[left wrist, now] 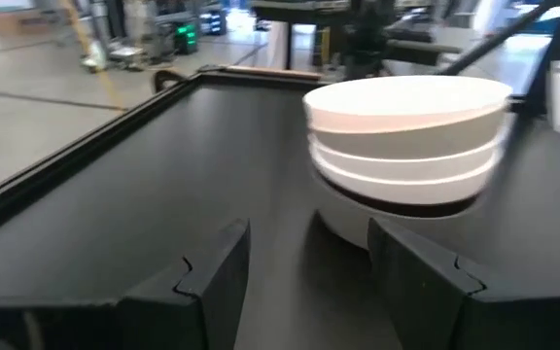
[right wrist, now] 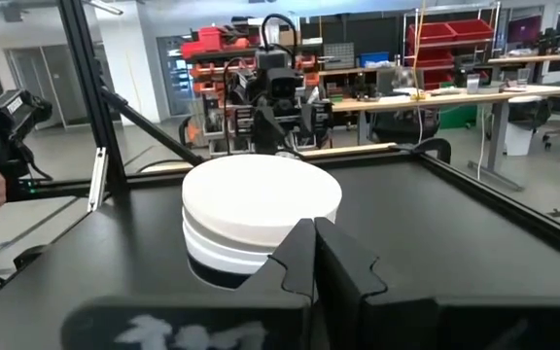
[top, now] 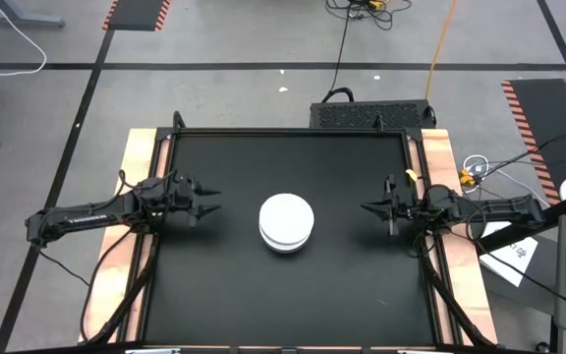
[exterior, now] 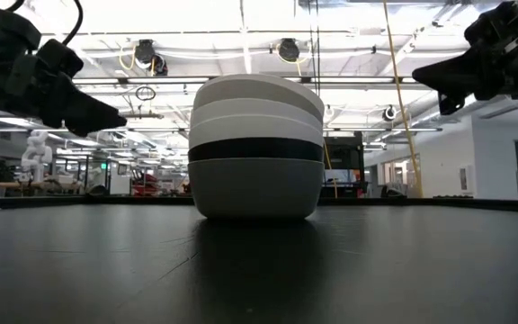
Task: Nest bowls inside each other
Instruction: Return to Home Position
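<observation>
The bowls (top: 286,222) stand as one nested stack in the middle of the black worktop (top: 224,295), between the two arms and well apart from both. From above, the stack shows only as a single white round, with a second rim just visible under it. The low view shows what the high view hides: the layers (exterior: 255,148). At the bottom is a dark grey bowl, above it the dark band of one black bowl, then three pale rims, of which the top one looks greyer. This makes five layers that can be counted; whether a sixth sits inside cannot be told.

There are two arms, one on each side. The left pincer (top: 212,204) hovers left of the stack. Its wrist view shows its two fingers (left wrist: 212,277) well apart with nothing between them. The right pincer (top: 367,207) hovers right of the stack. In its own wrist view the fingers (right wrist: 299,255) are pressed together and hold nothing.
</observation>
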Motion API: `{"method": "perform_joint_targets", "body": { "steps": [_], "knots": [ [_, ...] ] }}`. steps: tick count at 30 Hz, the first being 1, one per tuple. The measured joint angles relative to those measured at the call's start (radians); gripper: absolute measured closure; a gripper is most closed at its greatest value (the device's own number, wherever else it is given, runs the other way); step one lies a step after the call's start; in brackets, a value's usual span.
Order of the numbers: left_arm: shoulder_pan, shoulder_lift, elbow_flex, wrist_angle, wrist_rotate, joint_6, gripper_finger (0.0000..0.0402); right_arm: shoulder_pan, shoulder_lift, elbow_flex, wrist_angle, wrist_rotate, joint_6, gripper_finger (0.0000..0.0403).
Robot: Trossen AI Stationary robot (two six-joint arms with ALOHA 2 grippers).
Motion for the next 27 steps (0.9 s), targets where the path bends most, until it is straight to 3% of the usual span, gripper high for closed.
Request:
{"method": "perform_joint_targets", "body": {
  "steps": [5,27],
  "knots": [
    [0.0,0.0,0.0,-0.006,-0.07,-0.001,0.019,0.0,0.0,-0.001,0.0,0.0,0.0,0.0403],
    [0.0,0.0,0.0,-0.004,-0.071,-0.004,0.019,0.0,0.0,-0.002,-0.001,0.001,0.001,0.0403]
  ]
}}
